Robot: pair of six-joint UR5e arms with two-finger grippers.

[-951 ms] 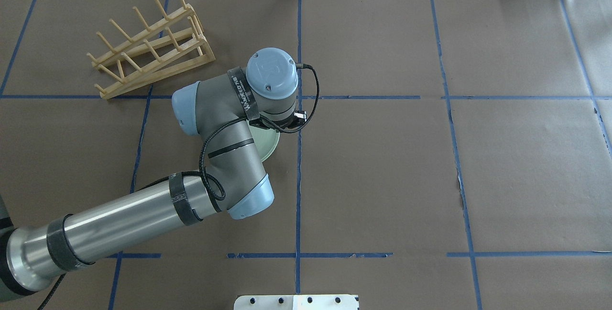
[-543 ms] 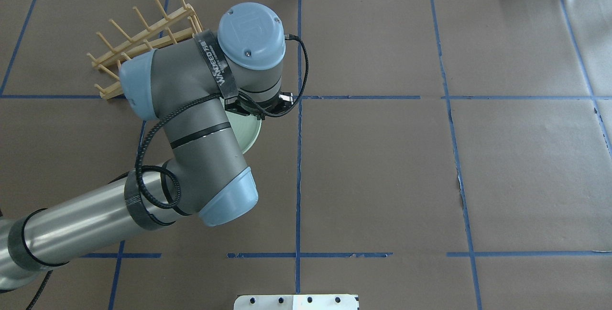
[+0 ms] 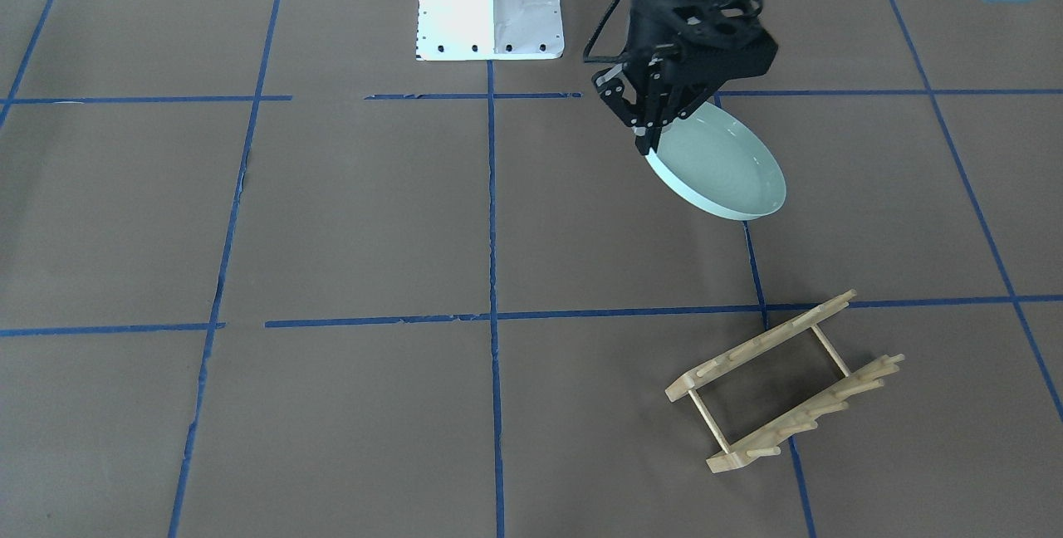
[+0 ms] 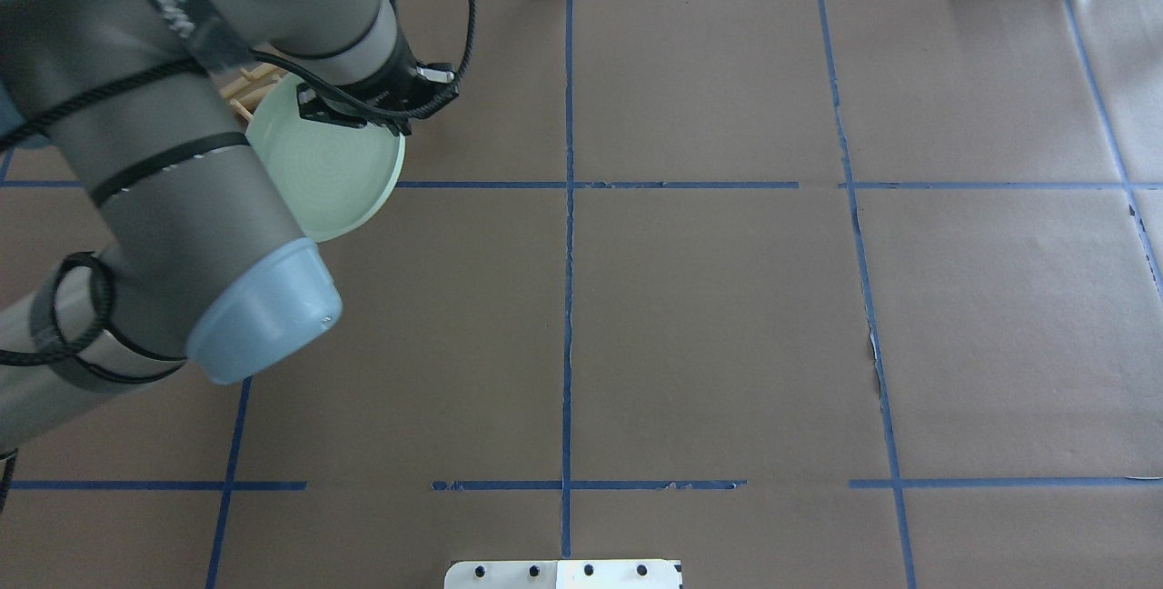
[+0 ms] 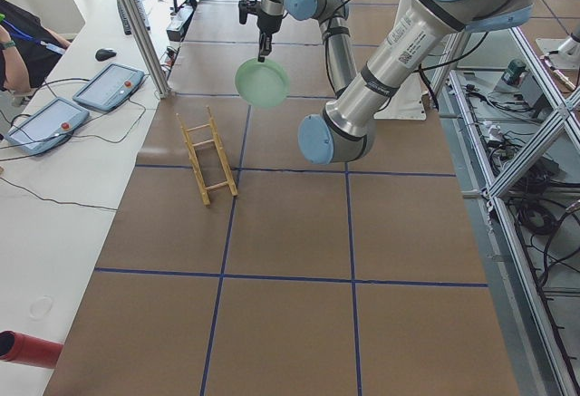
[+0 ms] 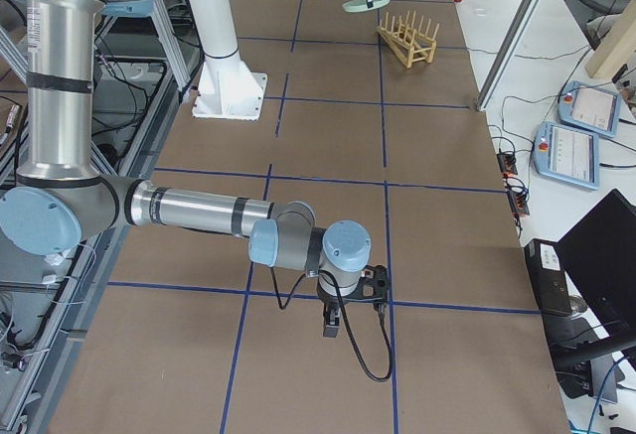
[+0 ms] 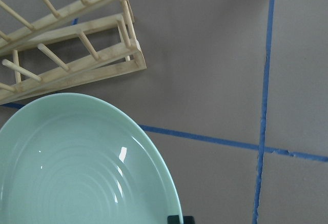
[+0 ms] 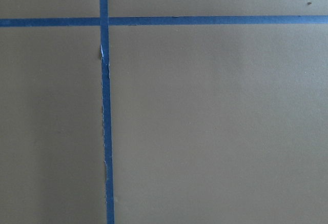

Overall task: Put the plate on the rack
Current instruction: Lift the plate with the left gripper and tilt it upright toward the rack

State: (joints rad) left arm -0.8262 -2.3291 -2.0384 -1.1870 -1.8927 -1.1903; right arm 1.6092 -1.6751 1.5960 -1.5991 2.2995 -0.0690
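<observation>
Left gripper (image 3: pixel 649 138) clamps the plate (image 3: pixel 721 168) by its rim, tilted above the desk (image 3: pixel 332 231), probably so its edge can slot into the rack (image 3: pixel 785 380). The right gripper is open and empty.

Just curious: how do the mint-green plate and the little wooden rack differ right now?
The round pale mint-green plate hangs tilted, pinched at its rim by the left gripper; the light wooden peg rack rests on the table, untouched. The plate is solid, the rack an open frame.
</observation>
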